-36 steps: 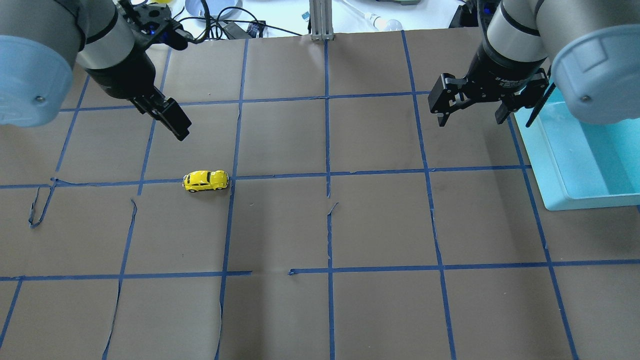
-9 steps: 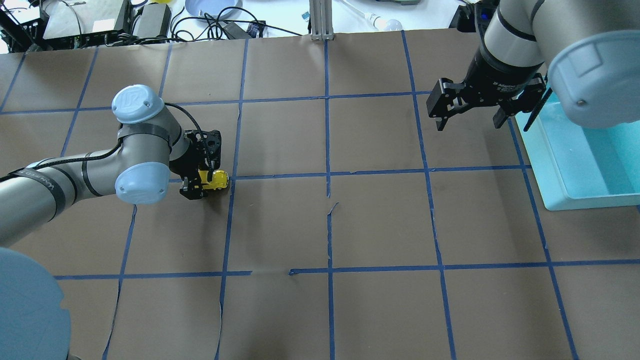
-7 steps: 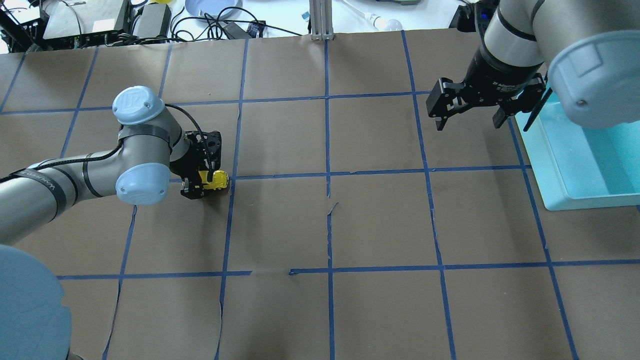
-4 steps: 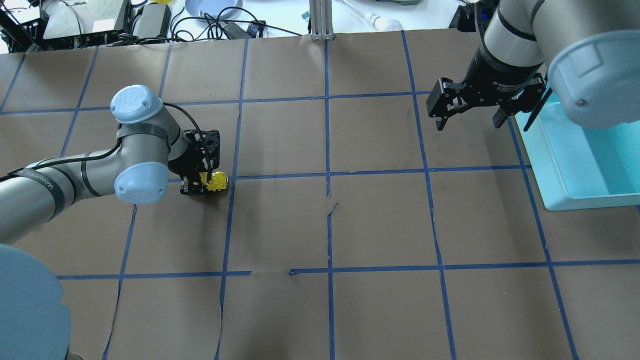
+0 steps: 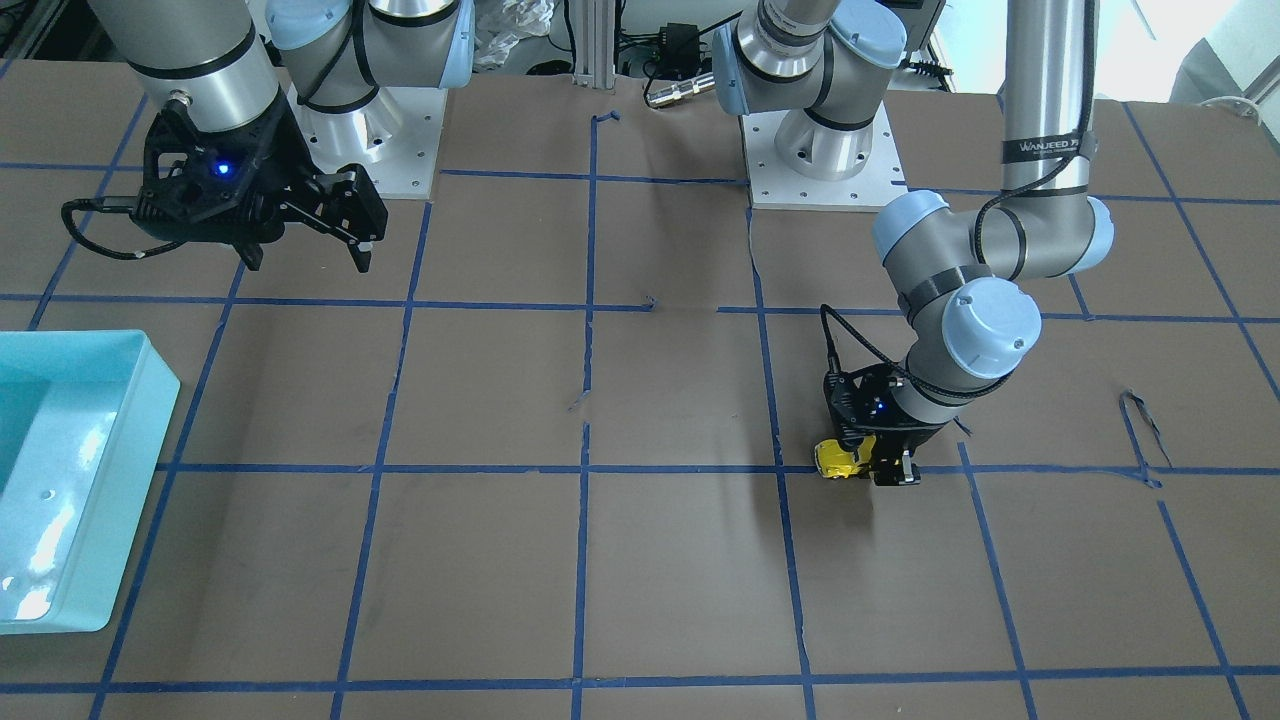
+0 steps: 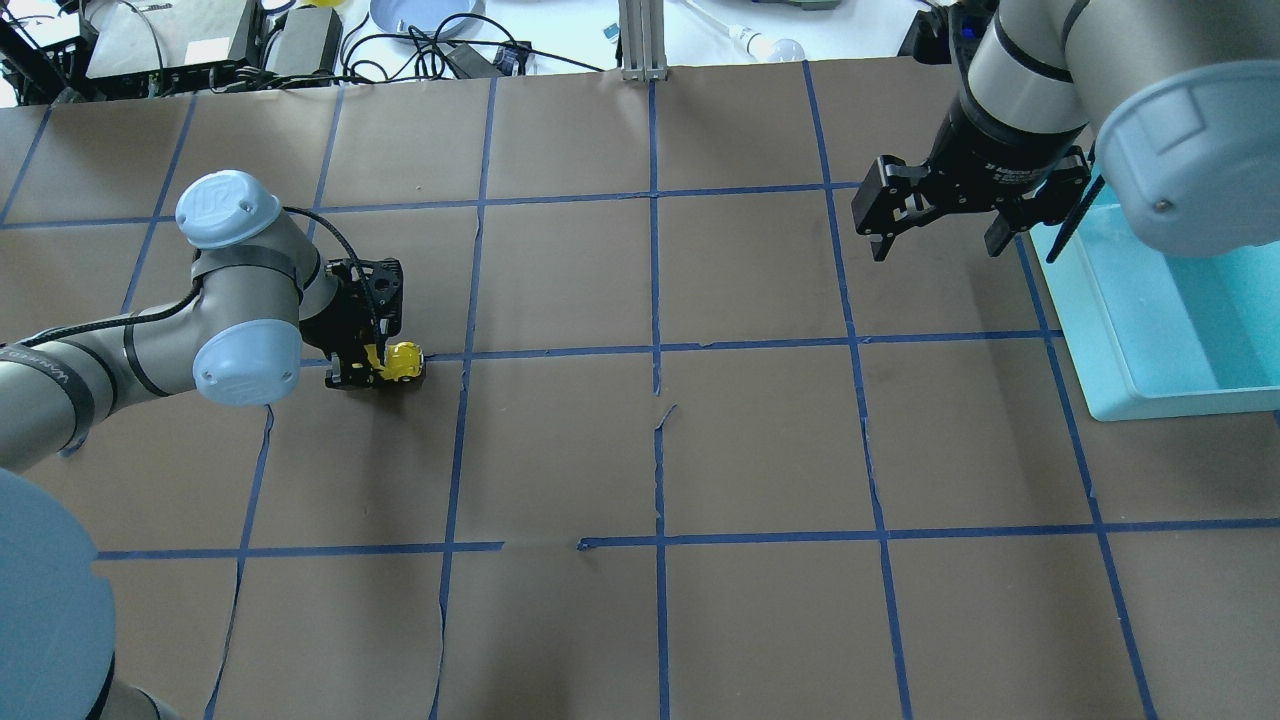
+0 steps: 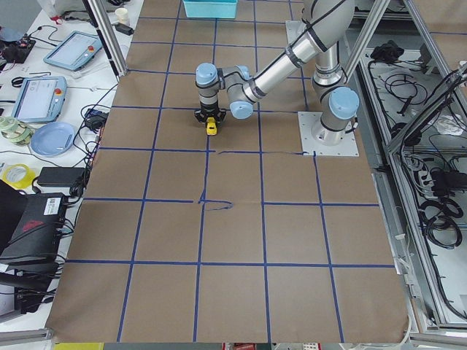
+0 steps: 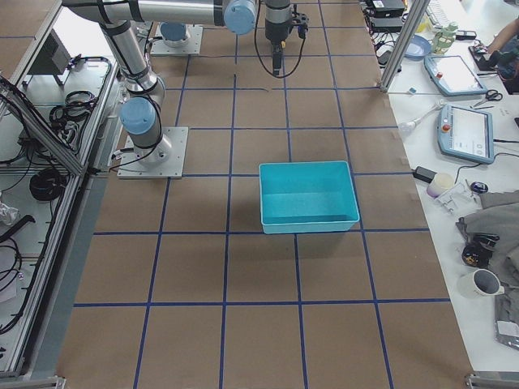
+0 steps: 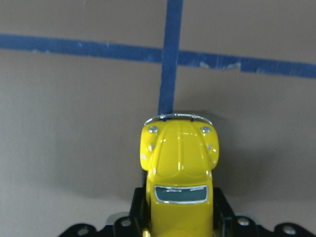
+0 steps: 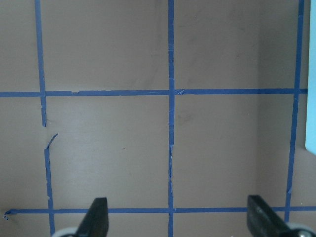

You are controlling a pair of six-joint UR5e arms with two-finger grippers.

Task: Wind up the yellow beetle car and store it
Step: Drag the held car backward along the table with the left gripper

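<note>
The yellow beetle car [image 6: 403, 361] is held at its rear by my left gripper [image 6: 368, 366], which is shut on it low over the brown paper, by a blue tape crossing. The left wrist view shows the car's hood and windscreen [image 9: 178, 163] sticking out between the fingers. It also shows in the front view [image 5: 838, 459], under the left gripper [image 5: 880, 466], and in the left side view [image 7: 211, 128]. My right gripper [image 6: 937, 252] is open and empty, hanging above the table far right, next to the bin. Its fingers [image 10: 97, 217] are spread wide.
A turquoise bin [image 6: 1100, 330] stands at the table's right edge; it also shows in the front view [image 5: 150, 400] and the right side view [image 8: 308, 220]. Brown paper with a blue tape grid [image 6: 655, 350] covers the table. Cables and devices lie beyond the far edge.
My left arm came down onto the car and closed on it. In the last half second it has drawn the car a short way left. The right arm has not moved.
</note>
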